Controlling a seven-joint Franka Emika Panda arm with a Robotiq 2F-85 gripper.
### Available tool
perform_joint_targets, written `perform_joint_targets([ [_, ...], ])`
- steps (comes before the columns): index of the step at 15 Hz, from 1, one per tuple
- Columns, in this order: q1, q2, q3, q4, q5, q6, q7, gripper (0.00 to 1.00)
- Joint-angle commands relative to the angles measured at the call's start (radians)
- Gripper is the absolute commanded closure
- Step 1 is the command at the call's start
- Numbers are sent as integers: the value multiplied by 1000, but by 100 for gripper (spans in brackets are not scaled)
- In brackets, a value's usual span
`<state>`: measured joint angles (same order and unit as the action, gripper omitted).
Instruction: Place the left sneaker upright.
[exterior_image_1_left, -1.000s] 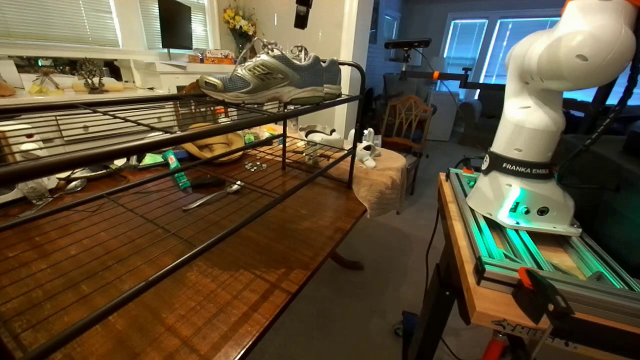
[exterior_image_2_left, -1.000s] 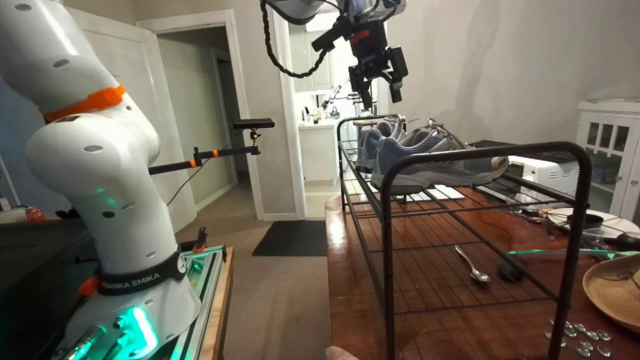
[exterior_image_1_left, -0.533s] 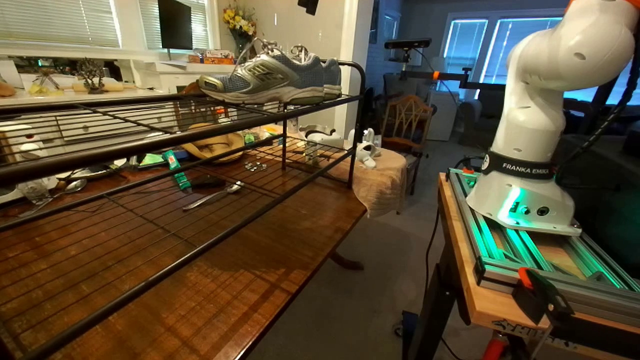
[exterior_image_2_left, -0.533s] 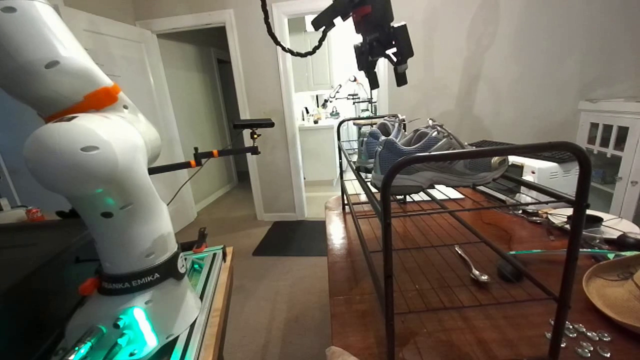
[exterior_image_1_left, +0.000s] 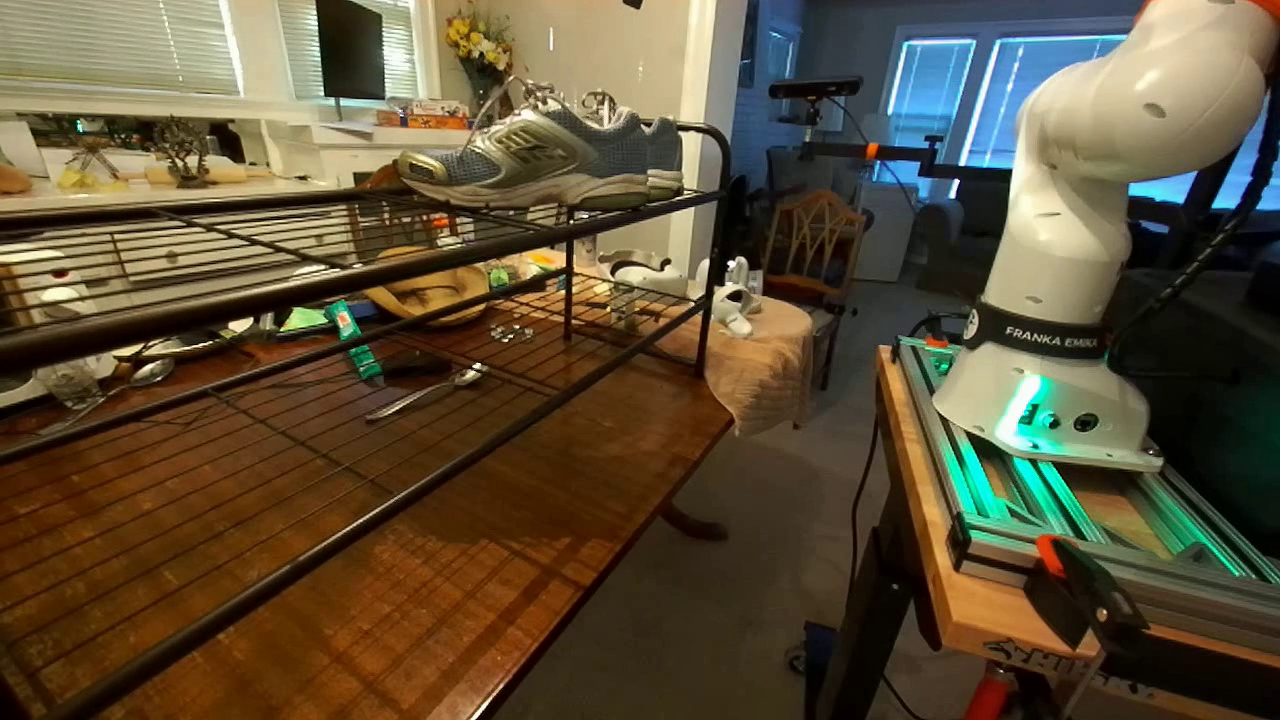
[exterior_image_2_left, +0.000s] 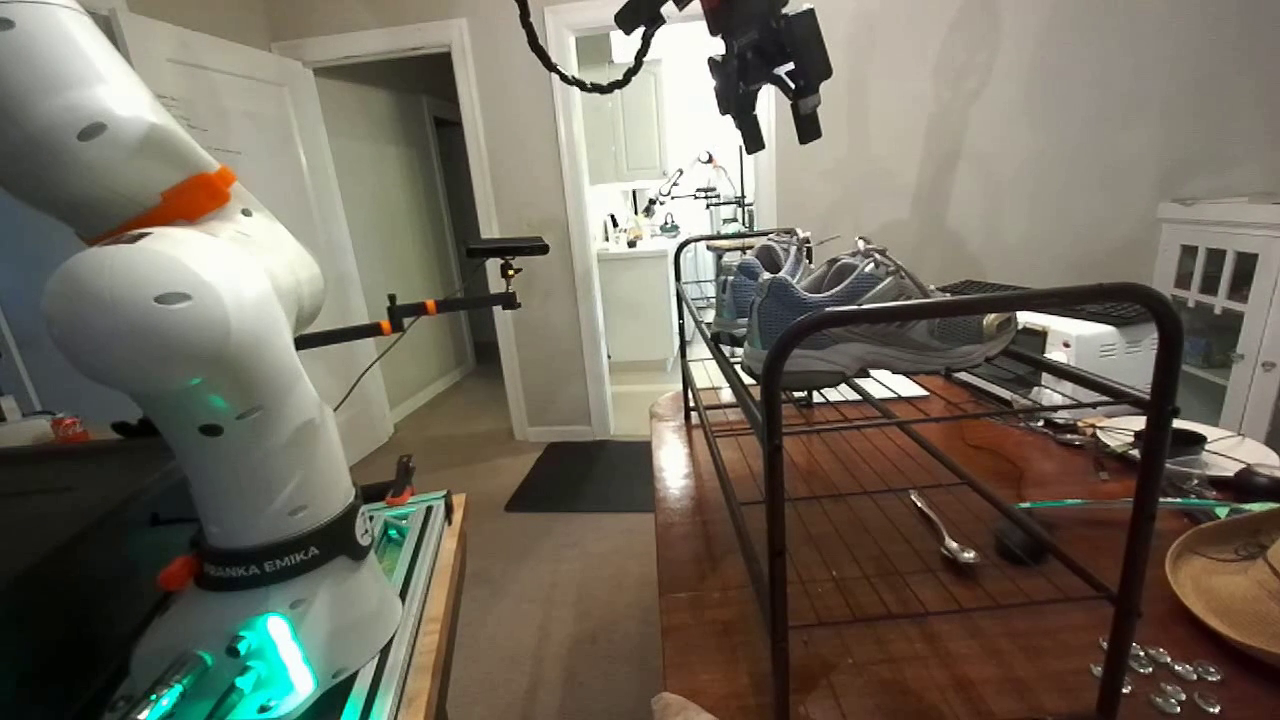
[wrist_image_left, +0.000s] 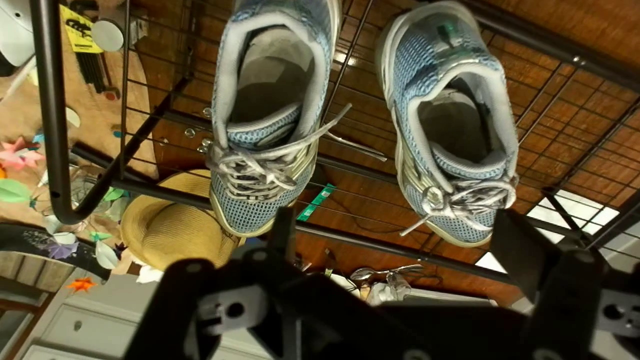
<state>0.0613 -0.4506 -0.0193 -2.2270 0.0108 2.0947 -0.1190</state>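
Two like grey-blue sneakers stand side by side, soles down, on the top shelf of a dark wire rack (exterior_image_2_left: 1150, 295). The left sneaker as seen from the robot is the near one in an exterior view (exterior_image_1_left: 545, 160). It is the far, partly hidden one in an exterior view (exterior_image_2_left: 750, 285). It is at right in the wrist view (wrist_image_left: 455, 160), laces tied. The other sneaker (exterior_image_2_left: 850, 320) is at left in the wrist view (wrist_image_left: 265, 130), a lace end sticking out. My gripper (exterior_image_2_left: 780, 142) hangs open and empty above the rack, touching neither sneaker; its spread fingers (wrist_image_left: 392, 217) frame nothing.
The rack stands on a brown wooden table (exterior_image_1_left: 560, 460). A spoon (exterior_image_2_left: 943, 530), a straw hat (exterior_image_2_left: 1235, 580) and clear glass beads (exterior_image_2_left: 1165, 665) lie around it. A white toaster oven (exterior_image_2_left: 1090, 345) stands behind. The rack's raised end bars flank the shoes.
My gripper has risen away from the sneakers and stays open. The arm has shifted slightly back. Both sneakers have stayed where they were.
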Motion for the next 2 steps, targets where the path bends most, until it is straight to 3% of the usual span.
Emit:
perform_joint_targets([
  [1,-6,2,6,2,3,-3,-2,0],
  [2,-6,2,6,2,3,-3,-2,0],
])
